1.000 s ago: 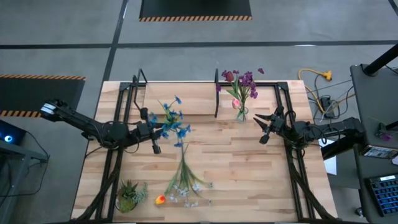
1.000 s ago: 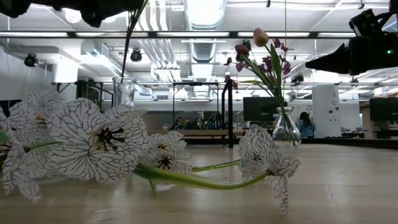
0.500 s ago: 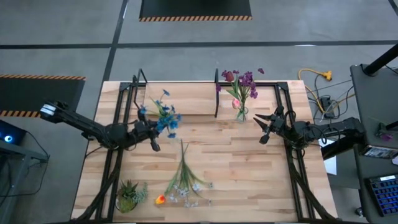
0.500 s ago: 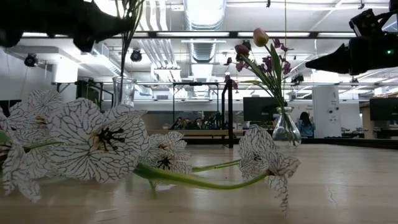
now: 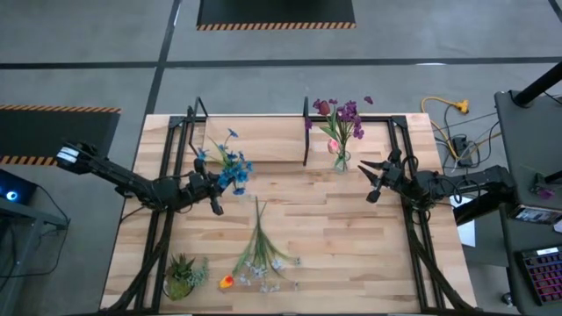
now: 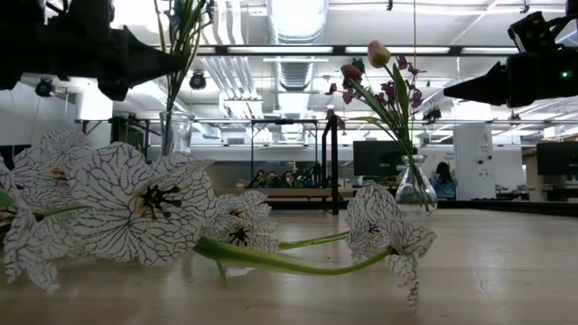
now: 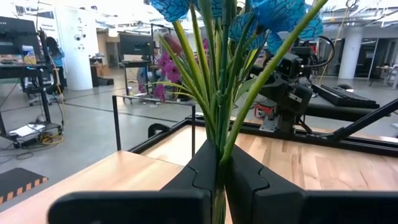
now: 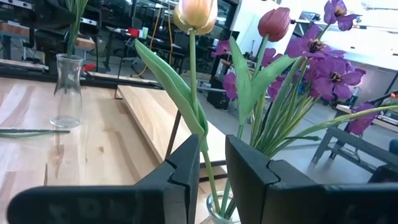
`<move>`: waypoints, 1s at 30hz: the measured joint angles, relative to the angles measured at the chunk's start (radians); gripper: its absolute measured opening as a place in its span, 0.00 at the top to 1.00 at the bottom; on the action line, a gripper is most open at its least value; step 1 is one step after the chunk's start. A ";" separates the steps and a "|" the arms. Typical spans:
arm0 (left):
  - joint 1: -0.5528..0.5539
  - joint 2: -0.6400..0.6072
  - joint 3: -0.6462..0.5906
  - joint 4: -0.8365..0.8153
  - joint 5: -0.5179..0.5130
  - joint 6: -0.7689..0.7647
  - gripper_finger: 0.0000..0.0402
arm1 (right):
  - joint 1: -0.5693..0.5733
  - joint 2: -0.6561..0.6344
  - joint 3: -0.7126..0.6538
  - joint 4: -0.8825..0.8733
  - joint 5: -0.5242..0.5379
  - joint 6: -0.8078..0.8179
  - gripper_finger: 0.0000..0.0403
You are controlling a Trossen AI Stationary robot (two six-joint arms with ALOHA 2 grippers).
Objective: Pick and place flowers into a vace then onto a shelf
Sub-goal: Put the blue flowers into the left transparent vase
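Above the left half of the surface (image 5: 351, 254), we see the left gripper (image 5: 213, 183) clamped on the stems of the blue flowers (image 5: 230, 163), now held lower toward the empty vase (image 6: 179, 132) than a second ago. Right gripper (image 5: 376, 178) holds its place, fingers nearly shut, beside the filled vase (image 5: 340, 161). White flowers (image 5: 261, 263) lie unmoved.
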 joint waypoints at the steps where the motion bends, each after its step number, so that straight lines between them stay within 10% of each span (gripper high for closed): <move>1: 0.000 0.000 0.000 0.000 0.000 -0.006 0.99 | 0.000 0.000 0.000 0.000 0.000 0.000 0.83; 30: -0.001 -0.001 0.010 -0.007 0.090 -0.194 0.47 | 0.000 0.000 0.000 -0.005 0.000 0.004 0.83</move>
